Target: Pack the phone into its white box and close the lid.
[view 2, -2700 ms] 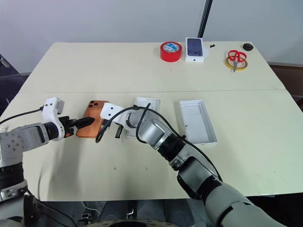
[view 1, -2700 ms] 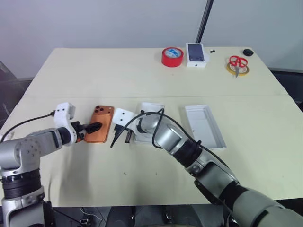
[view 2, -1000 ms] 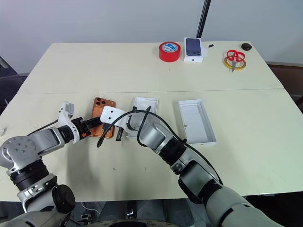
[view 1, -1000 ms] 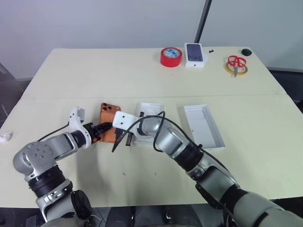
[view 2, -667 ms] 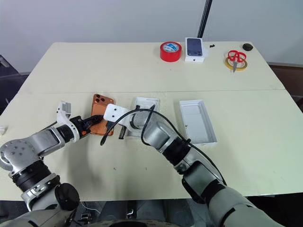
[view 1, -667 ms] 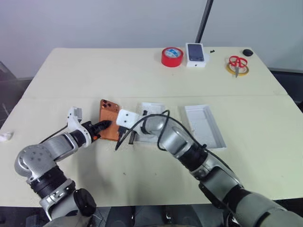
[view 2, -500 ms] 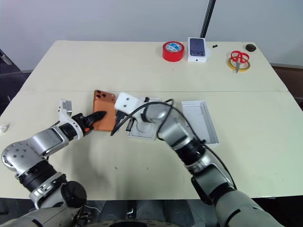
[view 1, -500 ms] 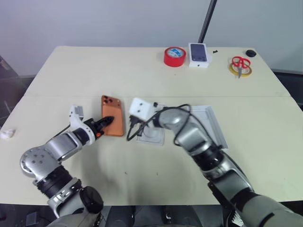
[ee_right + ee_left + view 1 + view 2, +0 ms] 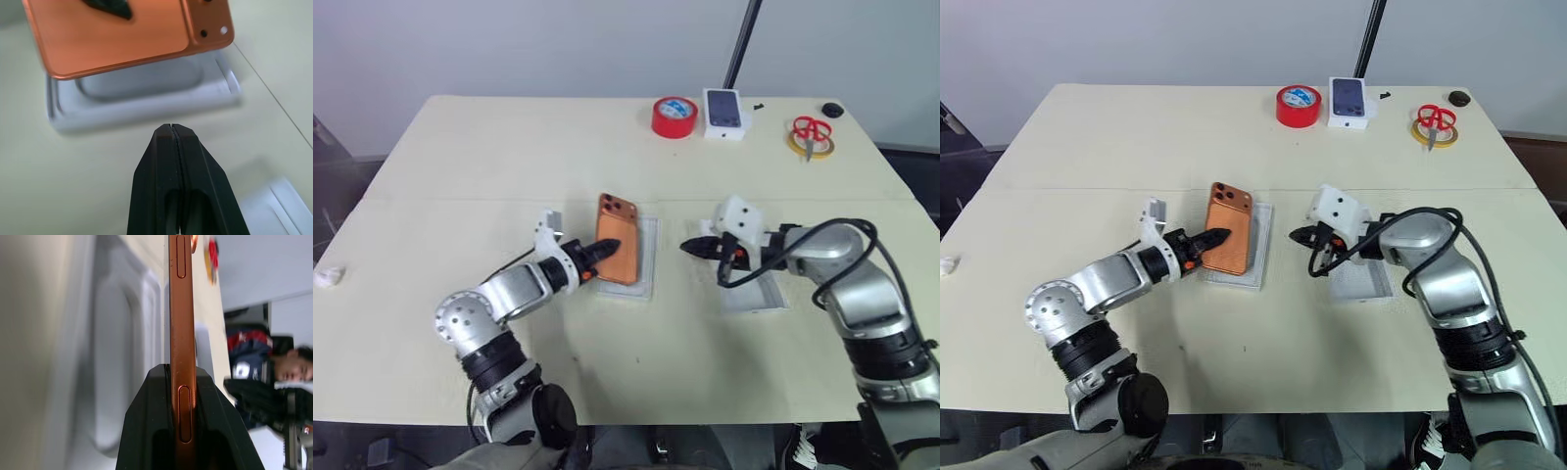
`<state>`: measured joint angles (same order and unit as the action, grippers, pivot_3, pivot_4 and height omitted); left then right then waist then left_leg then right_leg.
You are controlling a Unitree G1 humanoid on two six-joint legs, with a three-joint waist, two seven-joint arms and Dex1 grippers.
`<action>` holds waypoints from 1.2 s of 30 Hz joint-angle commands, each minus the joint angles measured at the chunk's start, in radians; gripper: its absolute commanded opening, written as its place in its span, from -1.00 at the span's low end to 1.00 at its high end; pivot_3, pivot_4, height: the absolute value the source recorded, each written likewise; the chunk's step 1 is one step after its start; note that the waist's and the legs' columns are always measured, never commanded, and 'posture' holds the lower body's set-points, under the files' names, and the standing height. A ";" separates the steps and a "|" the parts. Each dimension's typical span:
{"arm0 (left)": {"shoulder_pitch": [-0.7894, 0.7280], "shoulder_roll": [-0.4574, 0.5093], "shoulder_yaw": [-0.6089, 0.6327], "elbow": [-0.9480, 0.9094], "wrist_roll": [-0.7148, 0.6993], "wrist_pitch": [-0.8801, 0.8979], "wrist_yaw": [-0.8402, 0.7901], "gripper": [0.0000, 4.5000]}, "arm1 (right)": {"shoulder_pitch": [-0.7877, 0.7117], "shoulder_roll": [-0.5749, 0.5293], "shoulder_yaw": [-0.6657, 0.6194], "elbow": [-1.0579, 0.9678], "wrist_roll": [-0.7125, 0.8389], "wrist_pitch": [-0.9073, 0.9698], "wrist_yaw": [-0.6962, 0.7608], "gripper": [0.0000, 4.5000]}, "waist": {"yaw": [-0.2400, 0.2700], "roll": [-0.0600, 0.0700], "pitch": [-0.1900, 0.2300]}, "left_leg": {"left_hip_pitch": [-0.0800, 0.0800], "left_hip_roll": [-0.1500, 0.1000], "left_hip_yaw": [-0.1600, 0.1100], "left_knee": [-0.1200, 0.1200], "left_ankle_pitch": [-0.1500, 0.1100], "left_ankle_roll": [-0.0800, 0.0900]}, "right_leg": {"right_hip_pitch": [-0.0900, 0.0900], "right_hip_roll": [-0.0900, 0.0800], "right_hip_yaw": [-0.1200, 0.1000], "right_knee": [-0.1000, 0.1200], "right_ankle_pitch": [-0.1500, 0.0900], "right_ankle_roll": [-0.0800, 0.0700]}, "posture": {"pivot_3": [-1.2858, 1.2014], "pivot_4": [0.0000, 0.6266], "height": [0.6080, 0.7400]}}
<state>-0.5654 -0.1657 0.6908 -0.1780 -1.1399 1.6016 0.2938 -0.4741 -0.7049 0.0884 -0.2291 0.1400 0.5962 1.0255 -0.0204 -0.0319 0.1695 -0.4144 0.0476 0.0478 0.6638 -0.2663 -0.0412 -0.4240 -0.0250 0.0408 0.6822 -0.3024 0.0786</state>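
Note:
My left gripper (image 9: 603, 249) is shut on the long edge of the orange phone (image 9: 622, 257), camera lenses toward the far end. The phone hangs tilted over the white box's open base with an oval recess, lying mid-table. Whether they touch I cannot tell. The left wrist view shows the phone (image 9: 182, 308) edge-on between the fingers. To the right, my right gripper (image 9: 686, 247) is shut and empty, pointing left toward the phone from above the all-white lid (image 9: 759, 294), which its wrist partly covers.
At the table's far edge stand a red tape roll (image 9: 674, 117), a small white box picturing a dark phone (image 9: 724, 113), and red scissors on a yellow ring (image 9: 810, 137). A white scrap (image 9: 325, 277) lies at the left edge. A person (image 9: 288, 367) sits to the right of the table.
My left gripper has carried the phone to the right, from bare table to over the box base. My right gripper has swung right, away from the phone, to above the lid.

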 commanded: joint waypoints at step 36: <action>-0.006 0.263 -0.328 -0.024 0.074 -0.132 -0.162 0.95 | -0.019 0.009 0.058 0.012 0.003 -0.063 -0.096 -1.00 | 0.004 0.000 0.000 | 0.000 0.000 0.000 0.001 0.002 -0.003 | 0.001 0.000 0.000 0.000 0.000 0.000 | 0.03 -0.52 0.77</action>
<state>-0.5627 0.0756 0.3638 -0.1635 -1.0729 1.4860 0.1479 -0.4822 -0.6940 0.1531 -0.1902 0.1400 0.5398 0.9354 -0.0162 -0.0316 0.1693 -0.4139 0.0472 0.0484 0.6647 -0.2643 -0.0444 -0.4228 -0.0253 0.0408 0.6825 -0.3025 0.0787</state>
